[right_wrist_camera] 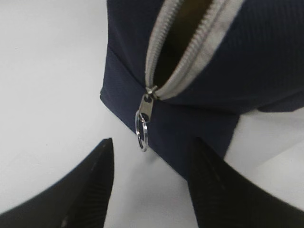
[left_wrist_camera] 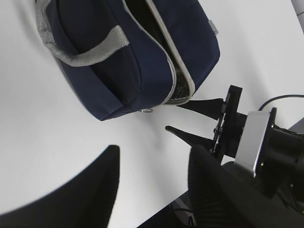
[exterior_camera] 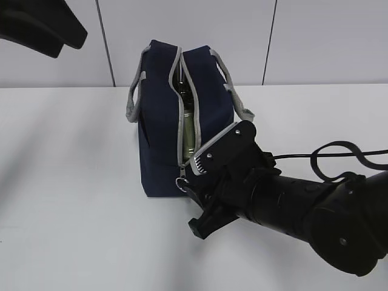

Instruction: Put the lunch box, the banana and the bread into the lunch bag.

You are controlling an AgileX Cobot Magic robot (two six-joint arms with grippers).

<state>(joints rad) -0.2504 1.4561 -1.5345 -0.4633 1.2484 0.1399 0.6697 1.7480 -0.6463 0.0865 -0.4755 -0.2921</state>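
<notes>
One lunch bag (exterior_camera: pixel 159 130) stands on the white table (exterior_camera: pixel 66 182), its zipper (right_wrist_camera: pixel 190 47) parted from top to near the base, something pale-green showing inside; no banana or bread visible. The one right gripper (right_wrist_camera: pixel 149 183) sits just below the bag's near end, fingers wide, bracketing the single ring pull (right_wrist_camera: pixel 141 129), which I'd guess it pinches next. The left gripper (left_wrist_camera: pixel 152 183) hangs beside the bag, fingers spread, empty

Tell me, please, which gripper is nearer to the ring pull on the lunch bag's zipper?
Right. The right gripper is open just in front of the ring pull, not touching it. The left gripper is open and hangs well back from the lunch bag, above bare table.
</notes>
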